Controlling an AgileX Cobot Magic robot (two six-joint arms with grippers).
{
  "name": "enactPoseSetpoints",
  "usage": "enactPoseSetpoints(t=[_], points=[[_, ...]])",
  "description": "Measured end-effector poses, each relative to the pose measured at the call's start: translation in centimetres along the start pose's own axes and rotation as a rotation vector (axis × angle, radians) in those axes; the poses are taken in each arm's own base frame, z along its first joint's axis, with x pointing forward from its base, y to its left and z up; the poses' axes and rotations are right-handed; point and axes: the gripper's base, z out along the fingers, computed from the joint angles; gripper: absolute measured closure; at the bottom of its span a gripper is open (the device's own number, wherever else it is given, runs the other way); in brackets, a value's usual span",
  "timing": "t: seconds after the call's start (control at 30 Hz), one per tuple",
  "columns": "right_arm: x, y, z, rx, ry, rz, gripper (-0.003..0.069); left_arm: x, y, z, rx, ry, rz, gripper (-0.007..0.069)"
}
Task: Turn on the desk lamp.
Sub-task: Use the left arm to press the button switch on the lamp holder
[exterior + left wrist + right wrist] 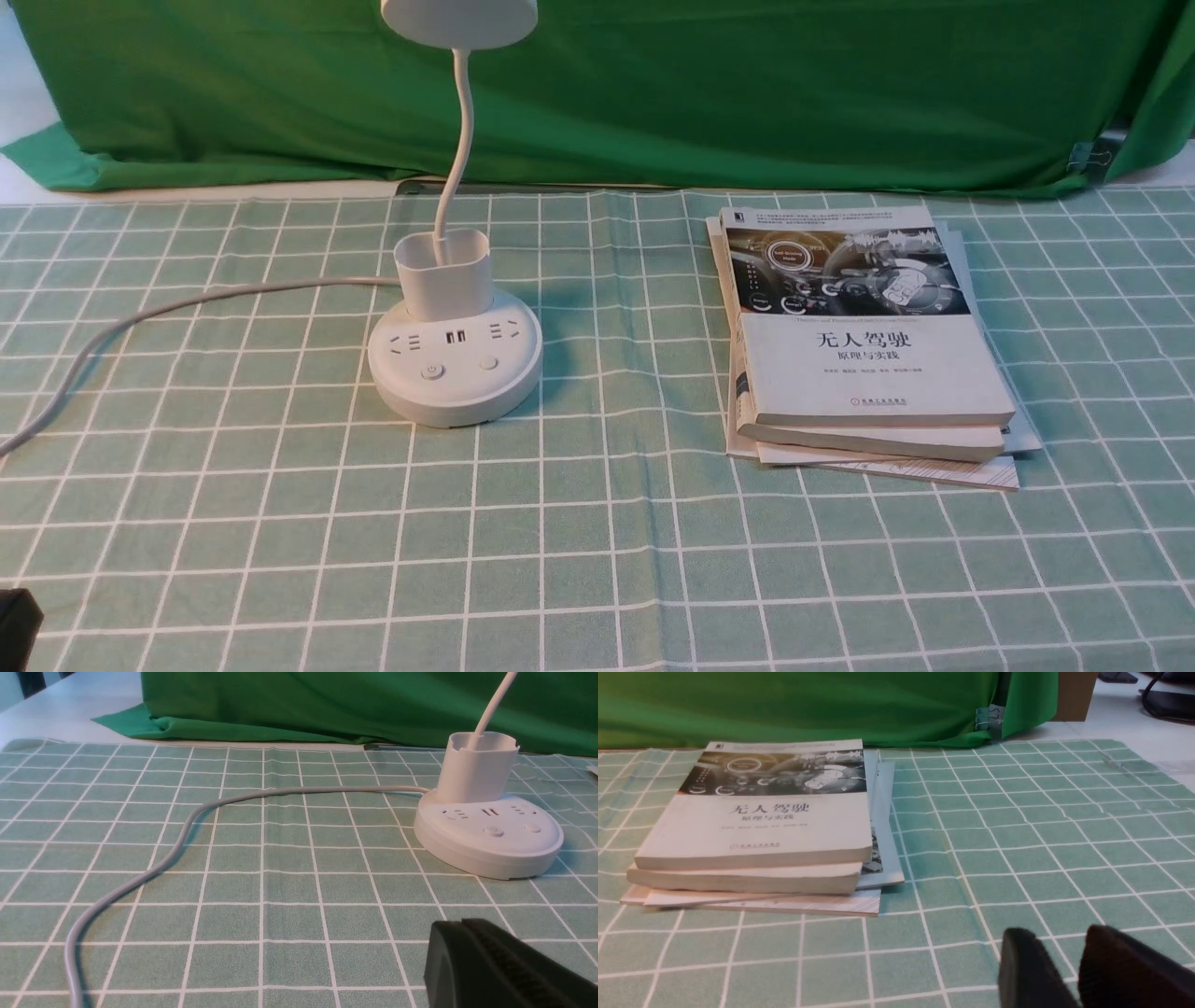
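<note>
Here we go, operator, and it's all still to play for! From the left, your left gripper waits near the front of the counter, its fingers drawn together with nothing between them, well apart from the lamp. Next along, left of centre, stands your target, the desk lamp, upright. No press is under way, and there's no glow on the part of the lamp head you can see, so I'd call it unlit, the job at its very start. What's left is reaching over and pressing a button, most likely the power-marked button rather than the plain button beside it. Over on the right, your right gripper has its fingers slightly parted, holding nothing.

Now the surface! A grey cord curves in from the left and runs to the lamp's base. The counter wears a green tablecloth with white grid lines, gently creased near the middle. To the right, two stacked books sit on loose papers, well apart from the lamp.

And the room: a green drape spans the back, a binder clip gripping it towards the right, with a brown box just beyond and dark items farther right on a white surface.
</note>
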Motion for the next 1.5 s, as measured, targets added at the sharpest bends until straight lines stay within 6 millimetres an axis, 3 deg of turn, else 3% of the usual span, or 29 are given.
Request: enactPoseSetpoints(t=[0.53,0.67,0.83,1.03,1.17,1.23,1.4,1.5], points=[[0.0,0.0,0.0,0.000,0.000,0.000,0.0421,-0.2,0.0,0.0,-0.003,-0.023,0.022,0.0603],[0.0,0.0,0.0,0.000,0.000,0.000,0.0421,-1.3,0.1,-0.1,-0.017,-0.141,0.024,0.0603],[0.0,0.0,0.0,0.000,0.000,0.000,0.0421,-4.2,0.4,-1.0,-0.056,-0.475,0.031,0.0603],[0.0,0.0,0.0,0.000,0.000,0.000,0.0421,-6.3,0.6,-2.6,-0.077,-0.766,0.026,0.0603],[0.0,0.0,0.0,0.000,0.000,0.000,0.0421,-8.1,0.4,-4.9,-0.011,-1.088,-0.071,0.0603],[0.0,0.0,0.0,0.000,0.000,0.000,0.0419,-9.2,0.1,-5.7,0.025,-1.145,-0.076,0.0603],[0.0,0.0,0.0,0.000,0.000,0.000,0.0419,-14.1,-1.0,-6.8,0.100,-1.032,-0.051,0.0603],[0.0,0.0,0.0,0.000,0.000,0.000,0.0419,-17.4,-1.0,-5.8,0.061,-0.752,-0.077,0.0603]])
